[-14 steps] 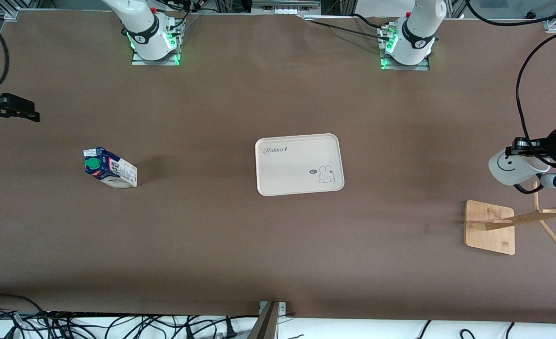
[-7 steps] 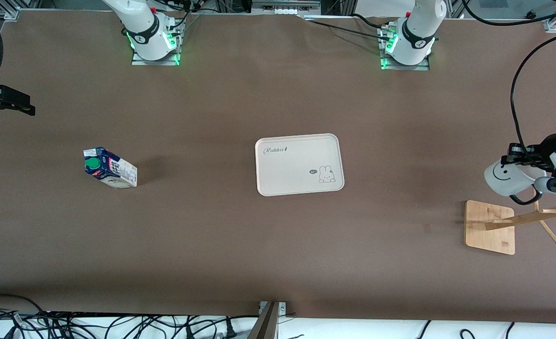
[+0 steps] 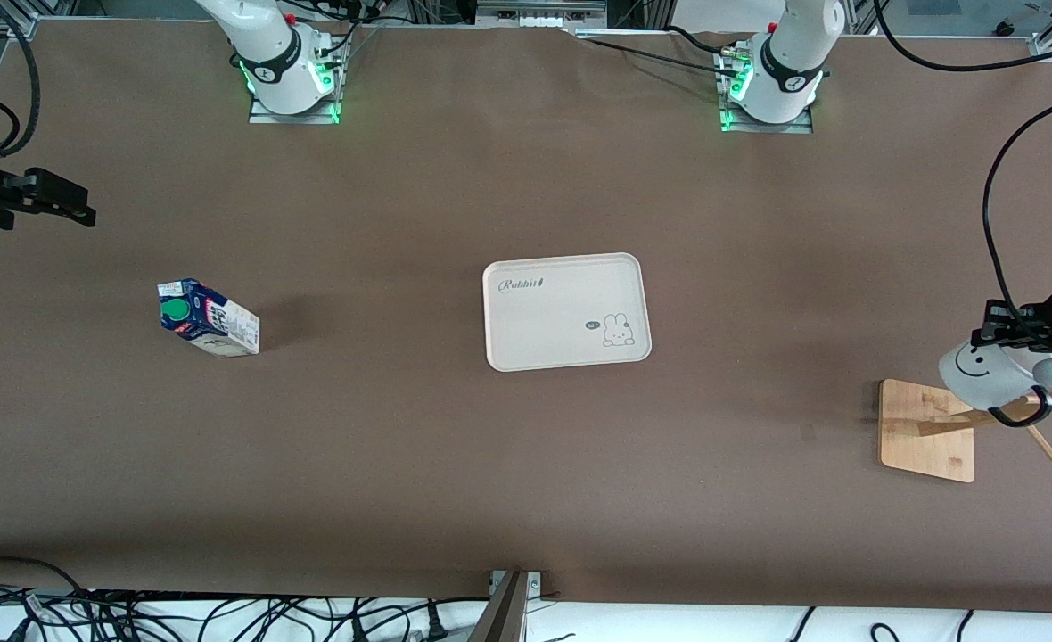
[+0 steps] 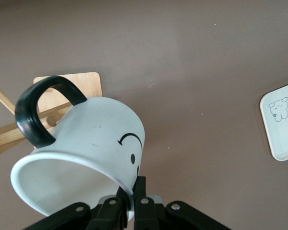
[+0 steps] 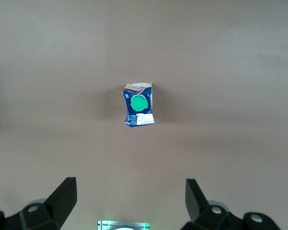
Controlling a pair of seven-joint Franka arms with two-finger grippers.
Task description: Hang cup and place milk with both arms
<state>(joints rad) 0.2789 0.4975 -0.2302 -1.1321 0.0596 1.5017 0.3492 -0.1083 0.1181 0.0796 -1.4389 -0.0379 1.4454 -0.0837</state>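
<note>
The white cup [image 3: 990,374] with a black smiley face and black loop handle hangs tilted in my left gripper [image 3: 1007,334], which is shut on its rim [image 4: 129,187]. It is over the wooden cup rack [image 3: 927,428] at the left arm's end of the table; the handle [image 4: 36,110] is close to the rack's pegs [image 4: 53,115]. The milk carton [image 3: 209,319], blue and white with a green cap, stands on the table toward the right arm's end. My right gripper [image 3: 71,207] is open and empty, up over the table's end, with the milk [image 5: 138,105] well below it.
A cream tray [image 3: 566,309] with a rabbit drawing lies in the middle of the table; it also shows in the left wrist view [image 4: 281,122]. The rack's slanted post and pegs [image 3: 1039,410] stick out toward the table's end. Cables run along the table's edges.
My left gripper has carried the cup toward the rack, so its handle now sits by the pegs. My right gripper has shifted slightly toward the table's middle.
</note>
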